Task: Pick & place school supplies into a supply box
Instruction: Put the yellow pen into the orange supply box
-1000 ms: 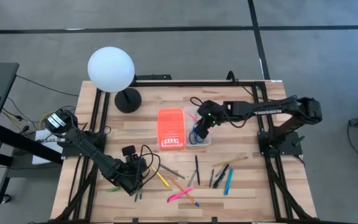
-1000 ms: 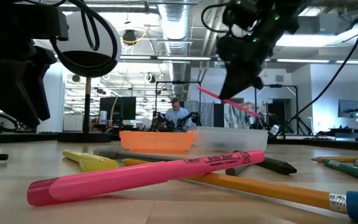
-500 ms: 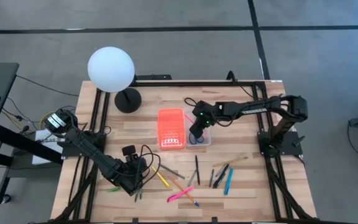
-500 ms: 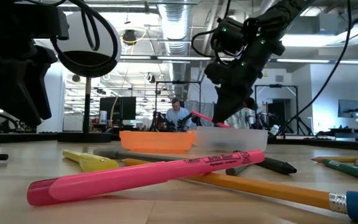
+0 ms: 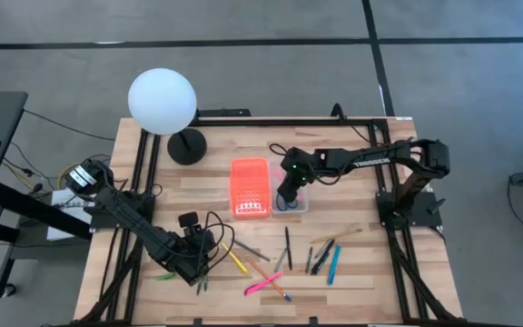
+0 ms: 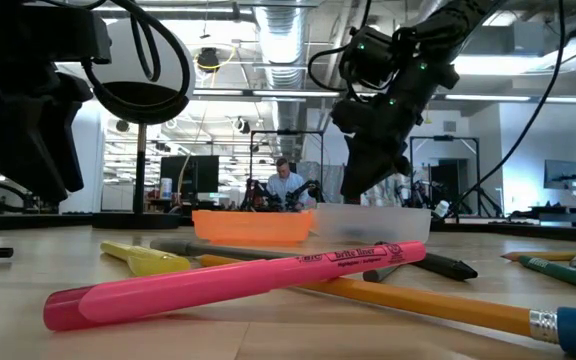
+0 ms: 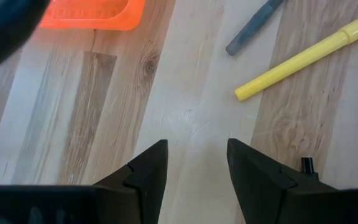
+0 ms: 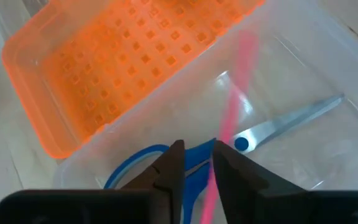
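The supply box is a clear tray [image 5: 294, 205] with its orange lid [image 5: 250, 188] lying open beside it. My right gripper [image 8: 199, 162] hangs low over the tray, its fingers a little apart. A pink pen [image 8: 235, 93] runs slanted and blurred from between the fingers down into the tray. Blue-handled scissors [image 8: 278, 121] lie on the tray floor. More school supplies [image 5: 284, 259] lie scattered on the near part of the table. My left gripper [image 7: 196, 165] is open above bare wood near a yellow pen [image 7: 303, 59]. My right gripper points steeply down into the tray, one finger on each side of the pink pen's upper end [image 8: 211, 186]. The pen is blurred there, and I cannot tell whether the fingers touch it.
A white globe lamp [image 5: 162, 102] on a black base stands at the far left. A pink highlighter [image 6: 238, 280], a yellow one [image 6: 148, 258] and a pencil [image 6: 448, 305] lie close to the table's near edge. Black frame rails run along both sides.
My right gripper has sunk toward the tray and shifted a little toward the table's left, carrying the pink pen. Half a second ago the pen stuck out below the fingers in the low view. Now it no longer shows there, above the tray wall.
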Robot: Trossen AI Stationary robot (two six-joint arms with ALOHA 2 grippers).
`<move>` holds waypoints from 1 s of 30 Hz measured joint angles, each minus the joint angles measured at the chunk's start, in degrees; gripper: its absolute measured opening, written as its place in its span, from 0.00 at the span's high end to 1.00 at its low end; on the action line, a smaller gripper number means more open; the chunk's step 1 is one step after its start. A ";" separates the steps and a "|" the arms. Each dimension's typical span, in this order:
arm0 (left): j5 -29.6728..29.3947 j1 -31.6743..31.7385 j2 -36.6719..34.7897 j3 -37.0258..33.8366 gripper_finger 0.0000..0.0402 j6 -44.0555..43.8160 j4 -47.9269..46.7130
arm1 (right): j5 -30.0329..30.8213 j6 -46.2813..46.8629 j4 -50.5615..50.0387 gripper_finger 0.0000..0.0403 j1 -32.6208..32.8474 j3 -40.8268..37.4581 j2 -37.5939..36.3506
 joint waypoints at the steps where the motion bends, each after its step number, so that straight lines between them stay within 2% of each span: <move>1: 0.01 0.00 0.00 0.00 0.60 0.00 0.00 | 0.00 -0.48 -0.02 0.78 0.00 0.00 0.00; 6: 0.02 0.00 0.00 0.00 0.60 0.00 0.00 | -0.04 -4.59 -0.25 0.75 0.02 0.00 -1.93; 11: -0.42 0.00 0.00 0.00 0.60 3.22 1.40 | 0.24 -11.87 -0.33 0.75 2.61 0.00 -7.99; 17: -0.14 0.57 0.00 0.00 0.60 19.23 12.96 | 1.76 -20.77 -1.79 0.75 10.09 0.02 -14.55; 21: 4.85 2.55 0.11 0.00 0.60 31.31 21.91 | 2.22 -23.28 -5.07 0.75 15.83 0.04 -16.76; 23: 8.75 4.04 0.47 0.00 0.60 35.85 25.02 | 4.51 -23.62 -6.17 0.75 19.03 0.04 -17.17; 30: 18.80 10.34 2.57 0.01 0.60 42.18 28.44 | 13.91 -22.21 -9.42 0.75 28.85 0.00 -16.88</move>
